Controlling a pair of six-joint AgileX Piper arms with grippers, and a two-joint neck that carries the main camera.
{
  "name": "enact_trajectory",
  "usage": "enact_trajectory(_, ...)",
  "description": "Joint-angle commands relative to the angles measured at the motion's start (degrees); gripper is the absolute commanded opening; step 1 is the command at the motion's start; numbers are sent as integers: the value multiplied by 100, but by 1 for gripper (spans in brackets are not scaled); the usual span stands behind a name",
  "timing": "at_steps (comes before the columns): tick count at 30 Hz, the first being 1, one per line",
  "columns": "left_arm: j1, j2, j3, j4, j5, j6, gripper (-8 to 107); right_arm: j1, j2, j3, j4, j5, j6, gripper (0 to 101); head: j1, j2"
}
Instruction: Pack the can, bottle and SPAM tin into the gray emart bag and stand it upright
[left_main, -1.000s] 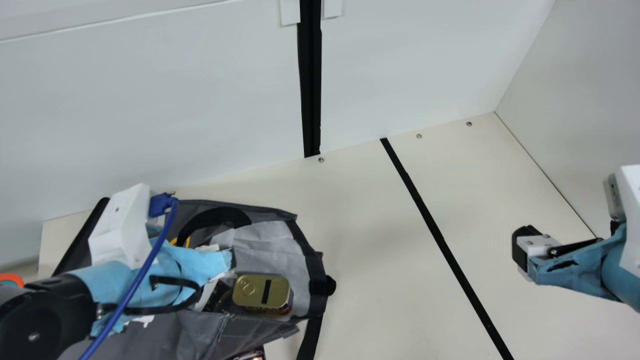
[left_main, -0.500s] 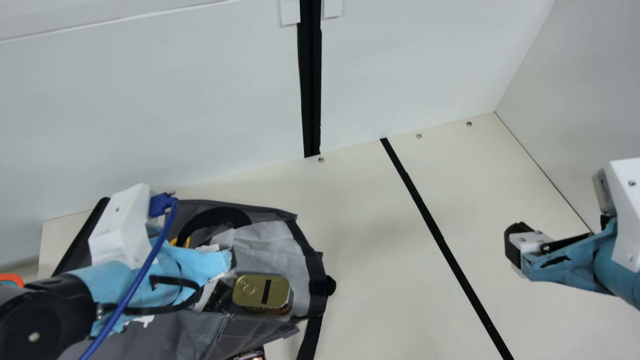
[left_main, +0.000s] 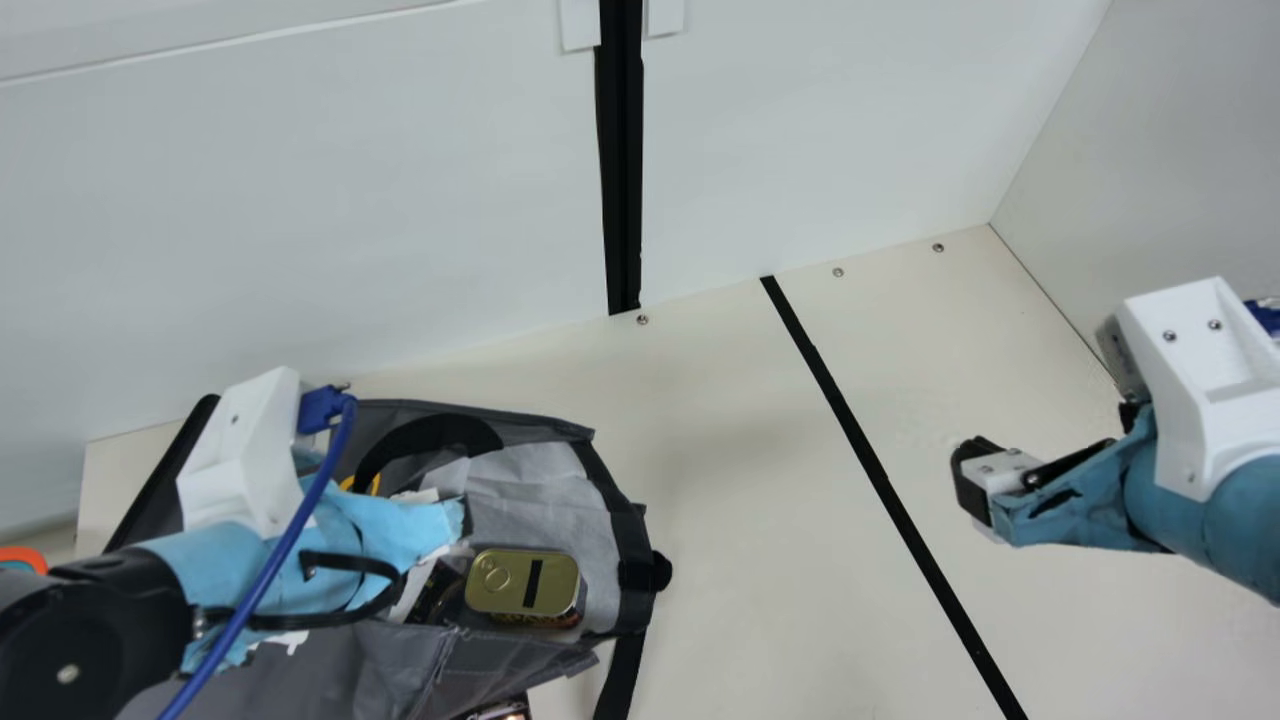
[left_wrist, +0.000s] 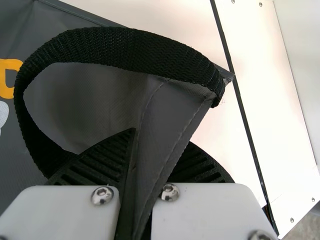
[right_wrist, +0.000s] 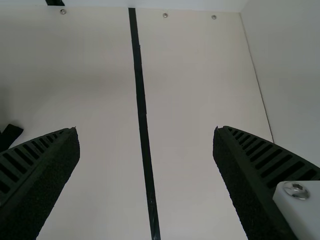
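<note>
My left gripper is over the gray bag; in the left wrist view, the same gripper is shut on a fold of the bag's gray fabric, beside a black handle loop. The gold-lidded SPAM tin lies within the bag's slack opening, with a dark item beside it, partly hidden; I cannot tell whether it is can or bottle. Over bare table to the right is my right gripper. In the right wrist view that gripper stands open, nothing between its fingers.
A shiny dark object is cut off at the main view's bottom edge, below the bag. An orange-rimmed item is at the far left. White walls border the table's back and right. A black line crosses the table.
My right arm has moved left across the table, toward the black line, in the main view. The left arm, bag and tin have stayed where they were.
</note>
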Motion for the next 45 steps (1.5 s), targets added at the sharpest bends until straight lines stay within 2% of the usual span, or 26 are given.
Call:
enact_trajectory(1, 0, 0, 0, 0, 0, 0, -8, 23, 53, 21, 88, 3, -79, 95, -130, -5)
enact_trajectory(16, 0, 0, 0, 0, 0, 0, -8, 35, 618, 155, 967, 3, -991, 95, -130, -5)
enact_trajectory(39, 0, 0, 0, 0, 0, 0, -8, -297, 1334, 615, 2594, 1, -2769, 95, -130, -5)
enact_trajectory(45, 0, 0, 0, 0, 0, 0, -8, -238, 1508, 833, 2917, -118, -3110, 95, -130, -5)
